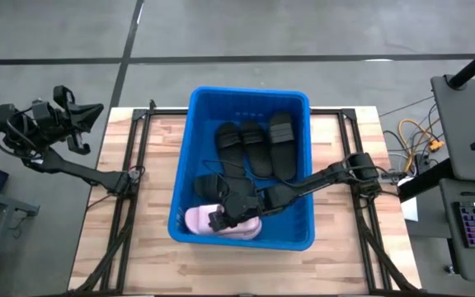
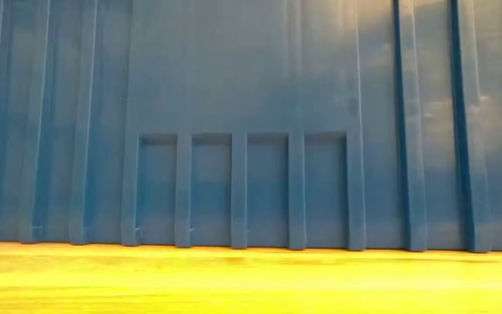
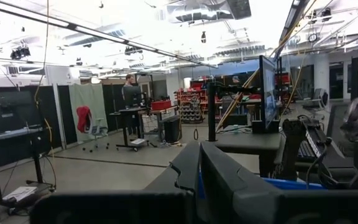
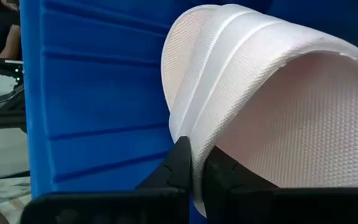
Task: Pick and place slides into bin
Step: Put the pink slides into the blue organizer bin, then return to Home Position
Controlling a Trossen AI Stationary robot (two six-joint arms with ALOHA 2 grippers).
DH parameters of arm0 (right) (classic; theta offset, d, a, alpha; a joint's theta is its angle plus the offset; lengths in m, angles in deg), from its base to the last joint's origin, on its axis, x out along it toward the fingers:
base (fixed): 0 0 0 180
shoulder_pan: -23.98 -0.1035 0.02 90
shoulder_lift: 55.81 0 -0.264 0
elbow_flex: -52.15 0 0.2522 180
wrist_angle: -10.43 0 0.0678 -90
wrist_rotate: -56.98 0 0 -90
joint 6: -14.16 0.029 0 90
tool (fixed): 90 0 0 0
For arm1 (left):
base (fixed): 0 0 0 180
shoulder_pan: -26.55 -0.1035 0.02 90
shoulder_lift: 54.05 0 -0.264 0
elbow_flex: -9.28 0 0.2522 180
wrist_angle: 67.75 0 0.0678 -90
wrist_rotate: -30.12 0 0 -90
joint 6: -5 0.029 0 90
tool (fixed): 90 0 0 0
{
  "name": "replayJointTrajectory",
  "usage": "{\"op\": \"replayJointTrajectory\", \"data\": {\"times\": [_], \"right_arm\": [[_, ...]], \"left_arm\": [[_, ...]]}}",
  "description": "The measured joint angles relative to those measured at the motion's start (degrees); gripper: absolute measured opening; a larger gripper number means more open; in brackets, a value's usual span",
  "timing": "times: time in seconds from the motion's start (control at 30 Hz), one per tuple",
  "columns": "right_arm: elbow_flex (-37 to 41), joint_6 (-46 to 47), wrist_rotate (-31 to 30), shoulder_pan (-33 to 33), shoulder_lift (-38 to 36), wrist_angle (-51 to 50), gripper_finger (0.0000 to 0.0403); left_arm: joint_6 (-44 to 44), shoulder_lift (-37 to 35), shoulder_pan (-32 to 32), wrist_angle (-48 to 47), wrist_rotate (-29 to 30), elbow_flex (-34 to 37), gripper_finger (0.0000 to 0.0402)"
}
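Item: bin (image 1: 303, 206), bright blue, set on the wooden desk (image 1: 349, 256), its ribbed outer wall (image 2: 251, 122) filling the low view above the desk surface (image 2: 251, 283). Contents, far end from the right tool: three black slides (image 1: 256, 145) laid side by side on the bin floor. Contents, near end: a pale pink slide (image 1: 200, 219) directly beneath and against the right tool (image 1: 218, 221); one further black slide (image 1: 205, 186) is seen just beyond the tool, partly covered by the right arm. Right tool: lowered inside the bin at its near left corner, closed on the pink slide; in the right wrist view the ribbed strap edge of the pink slide (image 4: 272, 99) is pinched between the two dark fingers (image 4: 182, 165), with the blue bin wall (image 4: 92, 93) close behind. Left tool (image 1: 81, 124): held raised off the desk's far left corner, well apart from the bin; its fingers are closed. Beyond the left tool, a workshop room with a person (image 3: 130, 93) standing at a distance is recorded.
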State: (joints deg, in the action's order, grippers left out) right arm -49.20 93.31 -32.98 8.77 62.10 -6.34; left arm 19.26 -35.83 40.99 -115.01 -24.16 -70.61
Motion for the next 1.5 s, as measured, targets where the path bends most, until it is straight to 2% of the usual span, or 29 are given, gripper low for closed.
{"op": "replayJointTrajectory", "data": {"times": [0.13, 0.27, 0.67, 0.77, 0.9, 0.97, 1.07, 1.23, 1.3, 1.5], "right_arm": [[0.02, 2.38, -0.25, 0.23, -0.25, -1.68, 0.002], [-0.23, 5.38, 0.82, 0.71, -0.53, -2.99, 0.0048], [-6.1, 7.57, 6.84, 1.45, -0.63, -10.47, 0.0185], [-9.96, 5.05, 6.63, 1.48, -0.63, -16.91, 0.0205], [-15.97, 2.49, 5.53, 1.88, -0.63, -31.21, 0.0216], [-19.61, 0.38, 3.48, 1.9, -0.63, -37.77, 0.0217], [-26.35, -5.36, -2.82, 1.84, -0.63, -45.32, 0.0213], [-37.17, -22.4, -19.3, 1.29, -0.77, -47.03, 0.0199], [-40.22, -27.81, -24.13, 1.38, -1.02, -47.18, 0.019], [-46.3, -42.64, -25.58, 1.77, -1.53, -47.83, 0.014]], "left_arm": [[0.0, 0.0, -0.02, 0.0, 0.04, 0.0, 0.0], [-0.02, 0.0, 0.0, 0.0, 0.11, 0.0, 0.0], [-0.12, 0.0, 0.0, -0.02, 0.07, 0.0, 0.0], [-0.13, 0.0, 0.0, -0.02, 0.07, 0.0, 0.0], [-0.13, 0.0, -0.02, -0.01, 0.07, 0.0, 0.0], [-0.22, 0.0, -0.01, -0.02, 0.04, 0.0, 0.0], [-0.26, 0.0, -0.02, 0.0, 0.0, 0.0, 0.0], [-0.31, 0.0, -0.02, 0.0, 0.0, 0.0, 0.0], [-0.37, 0.0, -0.02, -0.02, 0.0, 0.0, 0.0], [-0.42, 0.02, 0.0, 0.0, 0.0, 0.0, 0.0]]}}
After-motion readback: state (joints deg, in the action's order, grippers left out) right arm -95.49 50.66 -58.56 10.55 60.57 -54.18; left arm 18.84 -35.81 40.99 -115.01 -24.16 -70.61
